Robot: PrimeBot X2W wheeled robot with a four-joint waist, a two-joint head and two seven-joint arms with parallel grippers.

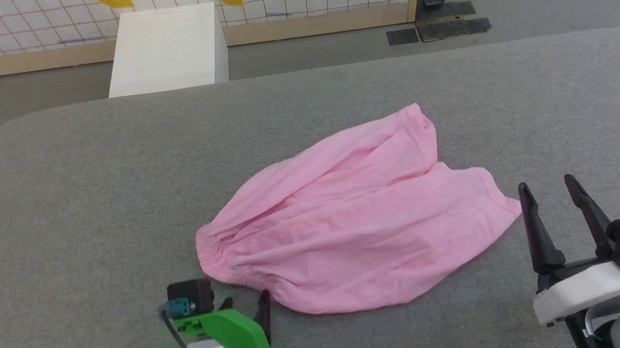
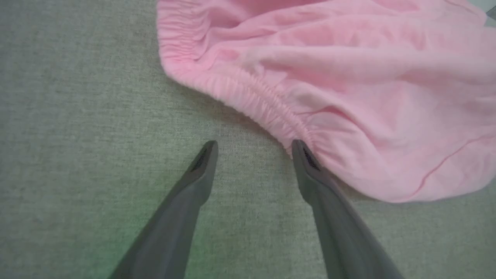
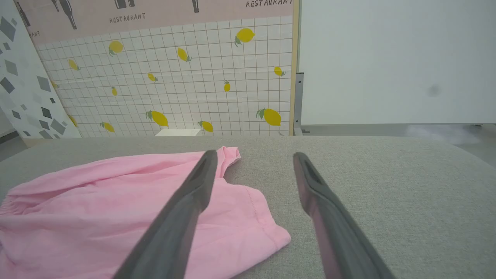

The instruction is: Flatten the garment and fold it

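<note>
**Lying rumpled: one shorts (image 1: 351, 222), two tools**

One pink pair of shorts sits on the grey surface (image 1: 82, 196), wrinkled and not flat. Its two legs spread away from a gathered waistband (image 2: 248, 93). The left tool (image 2: 254, 143) is spread wide and empty, with the waistband just ahead and one fingertip at its edge. The right tool (image 1: 546, 183) is also wide and holds nothing. A leg hem lies just beside its left finger.

Lettering: "RESTAURANT", dark capitals, twice in full | on pink wall panel (image 3: 162, 11) above lemon-print grid (image 3: 174, 97) | third copy cut to "ANT" at panel's left edge
</note>
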